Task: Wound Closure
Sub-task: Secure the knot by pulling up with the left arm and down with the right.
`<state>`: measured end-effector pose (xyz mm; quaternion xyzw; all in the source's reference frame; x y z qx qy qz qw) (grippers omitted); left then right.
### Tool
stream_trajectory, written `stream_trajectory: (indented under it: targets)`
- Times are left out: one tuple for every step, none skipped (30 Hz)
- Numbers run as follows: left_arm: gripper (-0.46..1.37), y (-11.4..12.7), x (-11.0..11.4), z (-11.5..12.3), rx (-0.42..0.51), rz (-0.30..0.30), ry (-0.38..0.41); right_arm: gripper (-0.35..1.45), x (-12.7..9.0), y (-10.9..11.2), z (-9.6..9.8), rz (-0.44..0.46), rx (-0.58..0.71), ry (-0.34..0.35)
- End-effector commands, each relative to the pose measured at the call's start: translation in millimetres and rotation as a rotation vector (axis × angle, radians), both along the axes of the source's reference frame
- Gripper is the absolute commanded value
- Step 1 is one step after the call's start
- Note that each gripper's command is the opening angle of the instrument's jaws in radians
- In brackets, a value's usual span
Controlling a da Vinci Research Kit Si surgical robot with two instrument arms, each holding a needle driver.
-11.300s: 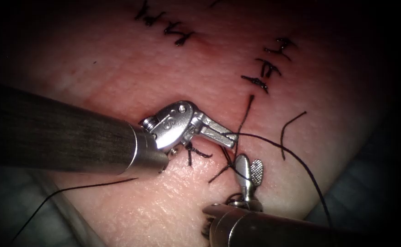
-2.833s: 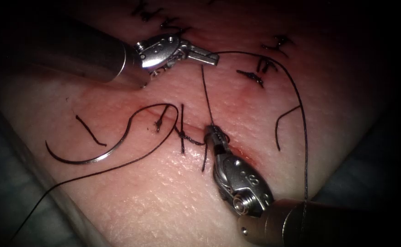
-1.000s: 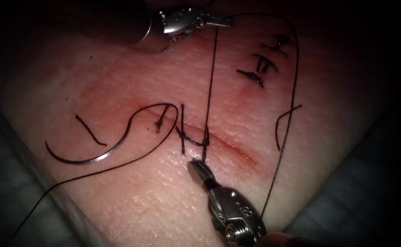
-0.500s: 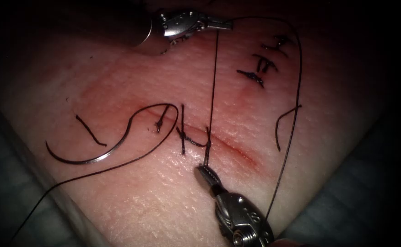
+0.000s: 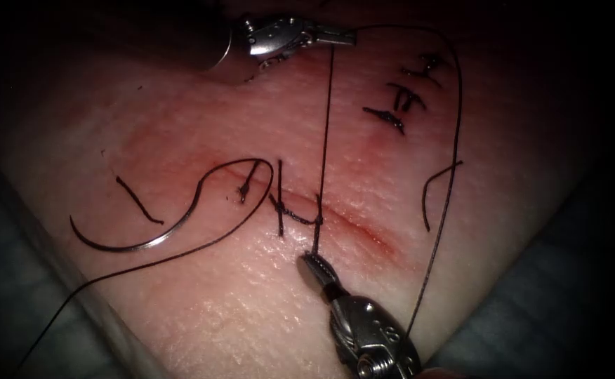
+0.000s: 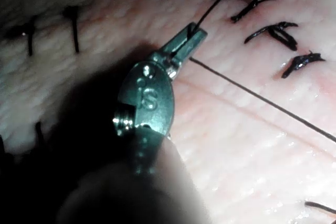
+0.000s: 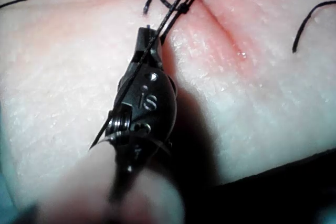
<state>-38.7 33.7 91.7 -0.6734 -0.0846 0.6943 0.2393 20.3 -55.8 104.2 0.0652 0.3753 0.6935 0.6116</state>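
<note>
Both tools clamp the thread [image 5: 325, 140], stretched taut across the cut [image 5: 349, 223]: left tool [image 5: 335, 35] far above it, right tool [image 5: 312, 263] just below. The needle [image 5: 139, 235] lies free, apparently atop the tissue [image 5: 216, 302], left of the cut. Overtension could snap thread or tear the edges.

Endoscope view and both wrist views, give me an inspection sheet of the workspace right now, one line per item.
Surface: tissue with the cut partly stitched, red fluid along it.
Job's things: needle lies free on the tissue, left of the cut, not in the tissue; thread runs taut between the tools through the knot.
Clutter: cut ends of thread; finished stitches.
Grippers: left tool shut on the thread; right tool shut on the thread below the knot.
Cables: nothing seen.
Surroundings: dark cloth around the tissue.
</note>
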Motion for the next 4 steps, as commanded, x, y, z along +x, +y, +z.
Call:
stream_trajectory:
  targets:
    - [-0.35, 0.0, 0.0, 0.0, 0.0, 0.002, -0.001, -0.35, 0.0, 0.0, 0.0, -0.004, -0.004, -0.003]
    - [-0.35, 0.0, 0.0, 0.0, 0.0, 0.002, -0.001, -0.35, 0.0, 0.0, 0.0, -0.004, -0.004, -0.003]
    - [-0.35, 0.0, 0.1, 0.0, 0.0, 0.002, -0.001, -0.35, 0.1, 0.0, 0.0, -0.004, -0.004, -0.003]
    - [-0.35, 0.0, 0.1, 0.0, 0.0, 0.002, -0.001, -0.35, 0.1, 0.0, 0.0, -0.004, -0.004, -0.003]
